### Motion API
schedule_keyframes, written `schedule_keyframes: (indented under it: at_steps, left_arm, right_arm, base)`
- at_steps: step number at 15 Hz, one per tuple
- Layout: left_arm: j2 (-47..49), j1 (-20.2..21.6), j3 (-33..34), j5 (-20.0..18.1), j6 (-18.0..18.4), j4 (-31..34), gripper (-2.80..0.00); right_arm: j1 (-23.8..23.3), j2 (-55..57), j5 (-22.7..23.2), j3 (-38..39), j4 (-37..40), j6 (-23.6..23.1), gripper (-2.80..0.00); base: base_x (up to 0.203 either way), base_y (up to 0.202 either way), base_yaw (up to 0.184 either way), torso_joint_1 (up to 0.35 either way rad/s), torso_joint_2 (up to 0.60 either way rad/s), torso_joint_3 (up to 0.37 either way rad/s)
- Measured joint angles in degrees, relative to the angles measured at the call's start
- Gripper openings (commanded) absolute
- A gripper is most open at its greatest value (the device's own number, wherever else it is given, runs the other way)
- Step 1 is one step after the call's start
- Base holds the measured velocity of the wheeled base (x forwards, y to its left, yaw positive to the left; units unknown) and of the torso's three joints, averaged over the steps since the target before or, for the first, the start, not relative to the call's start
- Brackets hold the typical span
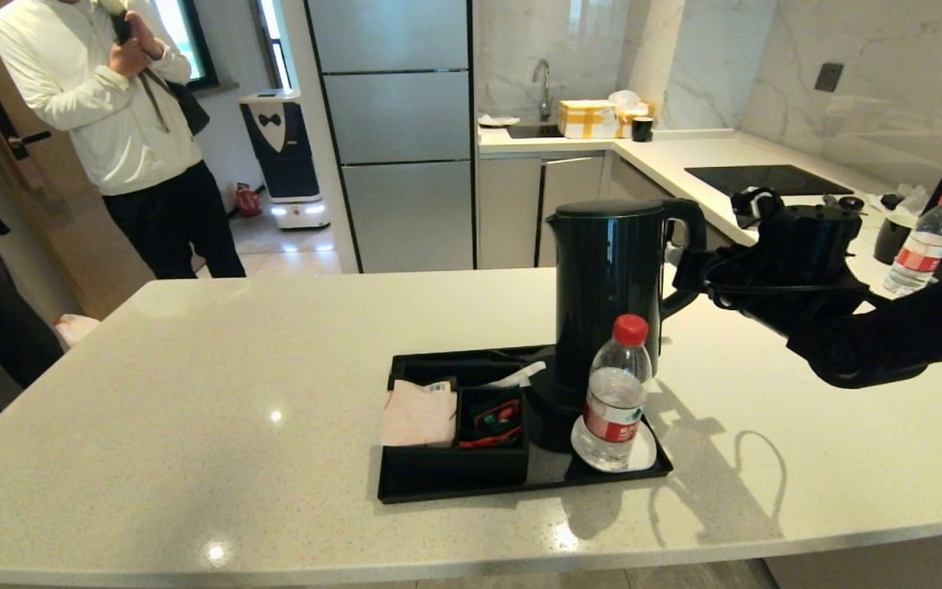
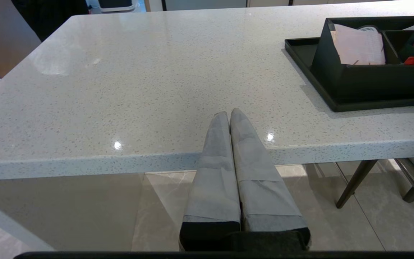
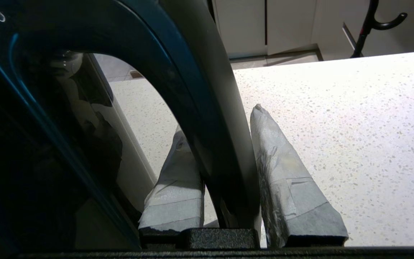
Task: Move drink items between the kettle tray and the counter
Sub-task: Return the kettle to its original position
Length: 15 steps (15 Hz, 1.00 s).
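The tall black kettle (image 1: 606,286) stands upright over the round base at the back of the black kettle tray (image 1: 520,484) on the speckled counter (image 1: 193,393). From the right, my right gripper (image 1: 690,276) is shut on the kettle's loop handle (image 3: 207,108); its taped fingers (image 3: 282,172) sit on either side of the handle. A pale pink sachet (image 1: 418,415) lies in a divided compartment at the tray's left end, also in the left wrist view as the sachet (image 2: 358,48). My left gripper (image 2: 228,112) is shut and empty, parked just off the counter's front edge, left of the tray.
A red-capped water bottle (image 1: 616,393) stands on the white coaster (image 1: 644,455) at the tray's front right. Red and green packets (image 1: 494,417) fill the neighbouring compartment. Another bottle (image 1: 921,245) stands far right. A person (image 1: 127,106) stands beyond the counter's far left.
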Motion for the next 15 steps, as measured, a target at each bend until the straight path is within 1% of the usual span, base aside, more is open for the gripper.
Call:
schedule_keyframes:
  at_steps: [3,7,10,12,15]
  left_arm:
    - [0.0,0.0,0.0,0.0,0.0,0.0,-2.8]
    - [0.0,0.0,0.0,0.0,0.0,0.0,-2.8]
    - [0.0,0.0,0.0,0.0,0.0,0.0,-2.8]
    - [0.0,0.0,0.0,0.0,0.0,0.0,-2.8]
    - [0.0,0.0,0.0,0.0,0.0,0.0,-2.8]
  right_arm:
    - [1.9,0.6,0.0,-0.3,-0.5,-0.2,-2.8]
    - [4.1,2.5,-0.4,0.1,-3.7,-0.5,-2.8]
    - [4.6,3.6,-0.6,0.4,-5.5,-1.1,-2.8]
    - [4.6,5.0,-0.8,0.1,-8.1,-3.3,-2.8]
    - [4.3,6.1,-0.9,0.1,-8.3,-3.8,-2.8]
  base:
    - [0.0,0.0,0.0,0.0,0.0,0.0]
    - [0.0,0.0,0.0,0.0,0.0,0.0]
    - [0.0,0.0,0.0,0.0,0.0,0.0]
    - [0.0,0.0,0.0,0.0,0.0,0.0]
    - [0.0,0.0,0.0,0.0,0.0,0.0]
